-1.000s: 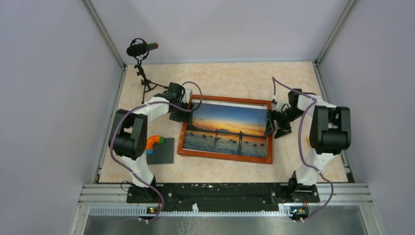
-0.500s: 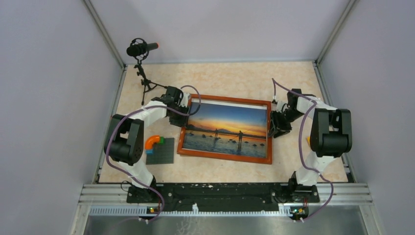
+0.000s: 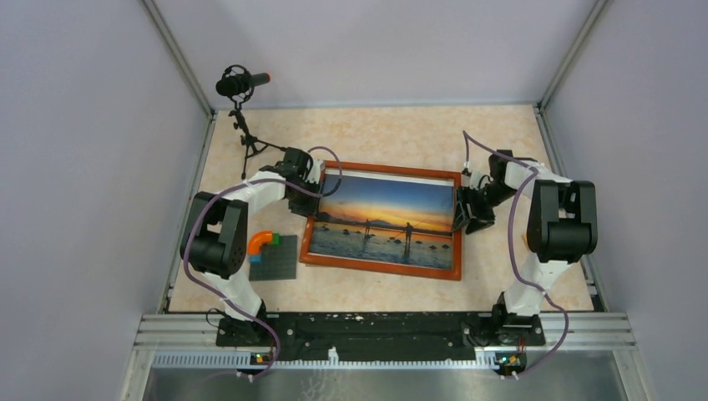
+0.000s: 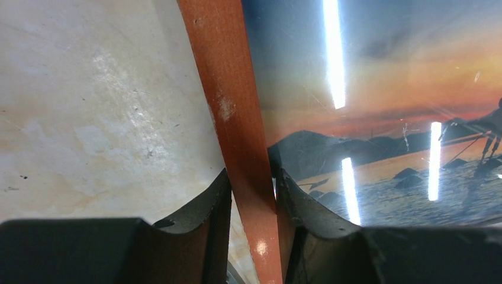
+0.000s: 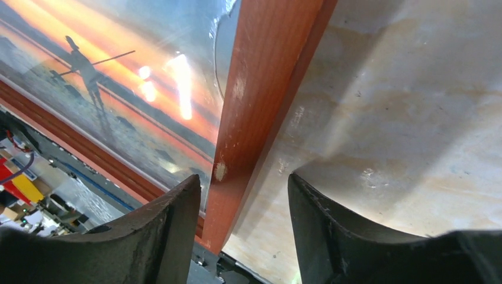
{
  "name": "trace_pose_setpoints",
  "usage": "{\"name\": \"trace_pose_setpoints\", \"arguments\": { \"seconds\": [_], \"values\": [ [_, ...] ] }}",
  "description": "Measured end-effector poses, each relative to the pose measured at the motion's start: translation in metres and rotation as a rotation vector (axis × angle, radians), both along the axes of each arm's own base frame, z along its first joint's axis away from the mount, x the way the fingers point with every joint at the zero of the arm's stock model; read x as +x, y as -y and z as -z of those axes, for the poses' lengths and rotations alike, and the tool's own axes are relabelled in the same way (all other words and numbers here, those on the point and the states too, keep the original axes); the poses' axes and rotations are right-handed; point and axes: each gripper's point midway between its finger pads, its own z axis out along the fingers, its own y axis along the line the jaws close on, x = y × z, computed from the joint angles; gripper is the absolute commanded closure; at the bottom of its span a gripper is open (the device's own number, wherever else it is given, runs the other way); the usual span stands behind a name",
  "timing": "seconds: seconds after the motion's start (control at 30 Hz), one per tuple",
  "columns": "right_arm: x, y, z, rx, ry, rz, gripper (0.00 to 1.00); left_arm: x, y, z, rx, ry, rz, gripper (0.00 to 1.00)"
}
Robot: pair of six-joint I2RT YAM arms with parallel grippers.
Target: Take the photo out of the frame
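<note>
Photo [image 3: 388, 219] is in the frame [image 3: 380, 269], face up on the table [image 3: 401, 134] betw. my 2 arms. My L gripper [image 4: 251, 195] pinches the frame's left bar tight, but my R gripper [image 5: 245, 189] sits half open round the right bar w/ a gap, holding nothing. If I lift now, only 1 side has grip, so I think the frame could tip, slip out and bang down.

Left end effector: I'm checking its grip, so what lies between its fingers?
The frame, its reddish-brown border touching both fingers, as the left wrist view shows.
</note>
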Motion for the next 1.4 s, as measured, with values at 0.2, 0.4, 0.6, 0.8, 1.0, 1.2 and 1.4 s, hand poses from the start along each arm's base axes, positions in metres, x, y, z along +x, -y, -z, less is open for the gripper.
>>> {"name": "trace_pose_setpoints", "arguments": {
  "seconds": [0.2, 0.4, 0.6, 0.8, 1.0, 1.2, 1.4],
  "values": [
    [0.003, -0.005, -0.002, 0.030, 0.014, -0.003, 0.48, 0.004, -0.002, -0.001, 0.007, 0.005, -0.011, 0.71],
    [0.009, -0.005, 0.001, 0.024, 0.022, 0.007, 0.60, 0.004, -0.001, 0.000, 0.003, 0.001, -0.020, 0.84],
    [0.015, -0.010, 0.004, 0.009, 0.005, 0.001, 0.89, 0.006, -0.002, -0.003, 0.007, -0.004, -0.028, 0.98],
    [0.026, -0.009, 0.000, -0.010, 0.018, 0.009, 1.00, 0.009, -0.001, -0.010, 0.006, -0.004, -0.029, 1.00],
    [0.044, -0.009, -0.004, -0.011, 0.052, 0.008, 1.00, 0.024, -0.001, -0.020, 0.013, 0.030, -0.034, 1.00],
    [0.056, -0.009, -0.005, -0.011, 0.073, 0.009, 1.00, 0.038, -0.004, -0.017, 0.018, 0.028, -0.049, 1.00],
    [0.065, -0.012, 0.001, -0.007, 0.050, 0.014, 1.00, 0.051, -0.008, -0.004, 0.014, -0.003, -0.059, 1.00]
  ]
}}
